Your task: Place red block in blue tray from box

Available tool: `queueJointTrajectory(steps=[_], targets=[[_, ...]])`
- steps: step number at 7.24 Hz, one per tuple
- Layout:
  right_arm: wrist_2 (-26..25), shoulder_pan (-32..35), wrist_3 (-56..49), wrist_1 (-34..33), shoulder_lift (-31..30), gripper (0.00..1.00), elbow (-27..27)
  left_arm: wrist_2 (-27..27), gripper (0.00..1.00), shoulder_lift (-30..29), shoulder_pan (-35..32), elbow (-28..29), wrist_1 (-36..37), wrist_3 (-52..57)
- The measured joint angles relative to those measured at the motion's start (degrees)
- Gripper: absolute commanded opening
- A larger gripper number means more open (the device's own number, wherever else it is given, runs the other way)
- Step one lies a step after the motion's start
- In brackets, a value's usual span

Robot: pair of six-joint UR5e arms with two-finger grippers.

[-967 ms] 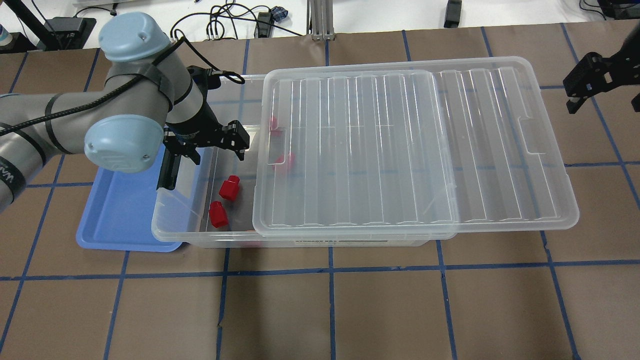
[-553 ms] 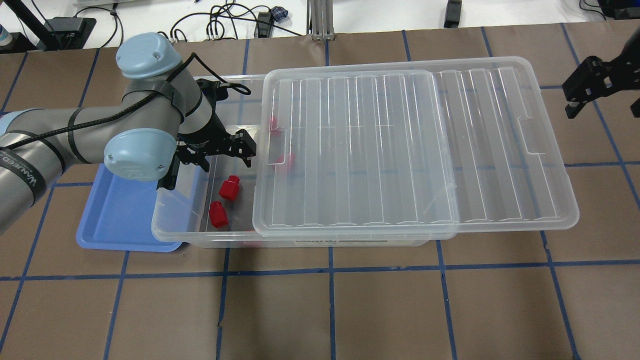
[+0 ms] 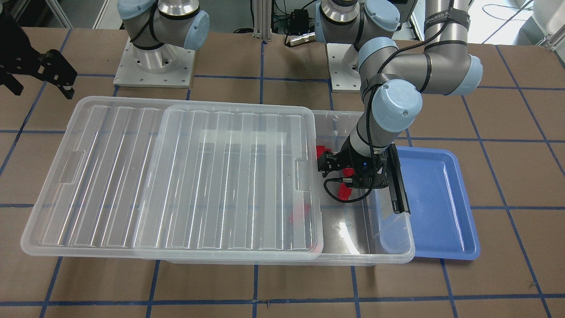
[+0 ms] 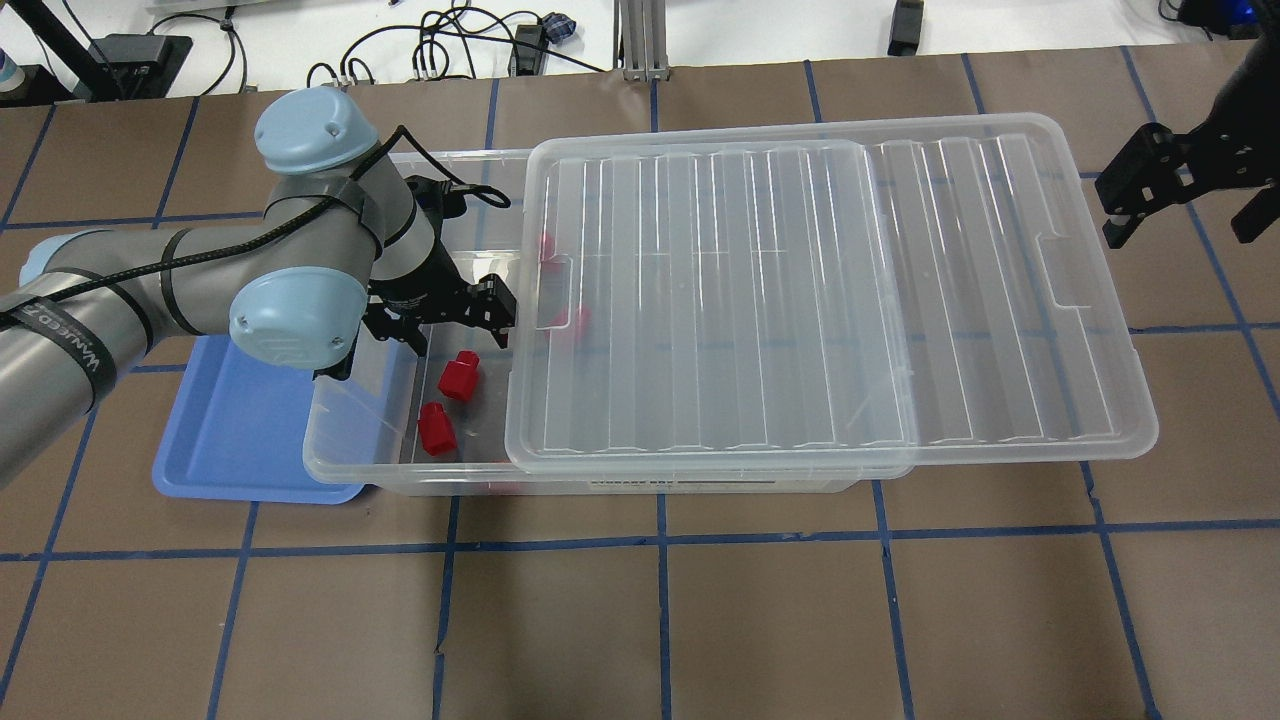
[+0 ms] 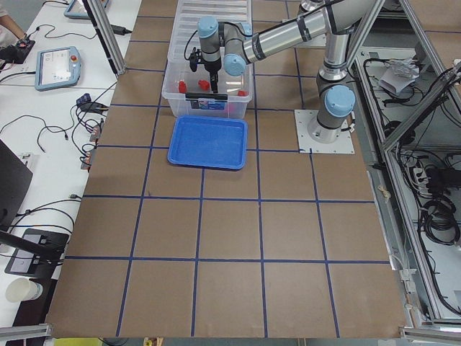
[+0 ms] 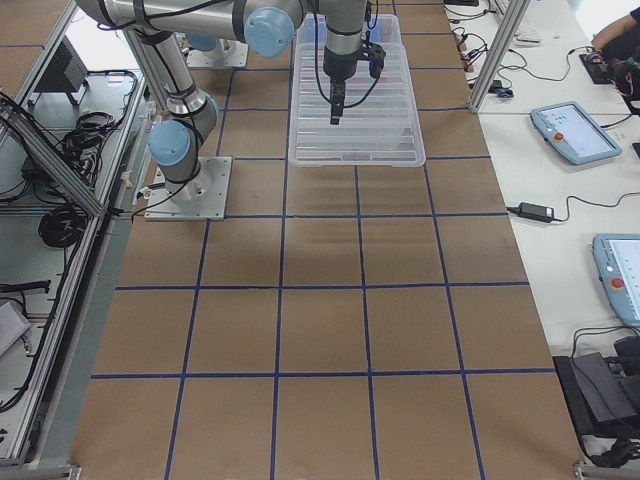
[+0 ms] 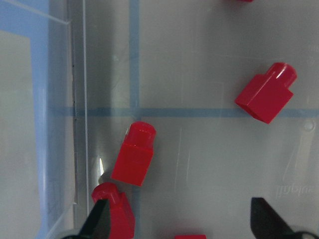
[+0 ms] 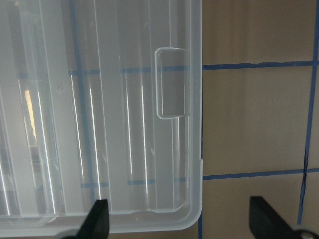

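The clear box (image 4: 360, 470) lies across the table, its ribbed lid (image 4: 800, 300) slid right so the left end is uncovered. Two red blocks (image 4: 459, 375) (image 4: 436, 428) lie in the uncovered end, and others show red through the lid (image 4: 575, 320). My left gripper (image 4: 450, 322) is open and empty, low over this open end. In the left wrist view its fingertips (image 7: 97, 221) flank several red blocks (image 7: 133, 160) on the box floor. The blue tray (image 4: 240, 440) sits empty against the box's left end. My right gripper (image 4: 1150, 195) is open and empty by the lid's right edge (image 8: 194, 149).
A black latch bar (image 3: 397, 181) stands at the box's end wall between the box and the tray (image 3: 435, 198). The lid overhangs the box far on the robot's right side (image 3: 53, 198). Brown paper with blue tape lines covers the table (image 4: 660, 620).
My left arm has come lower over the box's open end. My right gripper has moved left toward the lid. The blocks have not moved.
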Motion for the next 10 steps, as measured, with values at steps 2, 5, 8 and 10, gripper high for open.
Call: queueJointTrajectory(steps=[2,5,8,10], targets=[[-0.18,0.10,-0.02,0.06,0.07,1.00,0.00,-0.12,1.00,-0.91,0.19,-0.37,0.05,-0.22],[-0.63,0.11,-0.08,0.07,0.10,1.00,0.00,-0.99,1.00,-2.34,0.42,-1.44,1.60,0.19],[-0.70,0.11,-0.16,-0.03,0.10,1.00,0.07,-0.81,0.98,-3.63,1.25,-1.68,1.69,1.23],[-0.70,0.11,-0.21,-0.09,0.16,1.00,0.14,-0.58,0.98,-3.83,1.38,-2.16,1.77,1.84]])
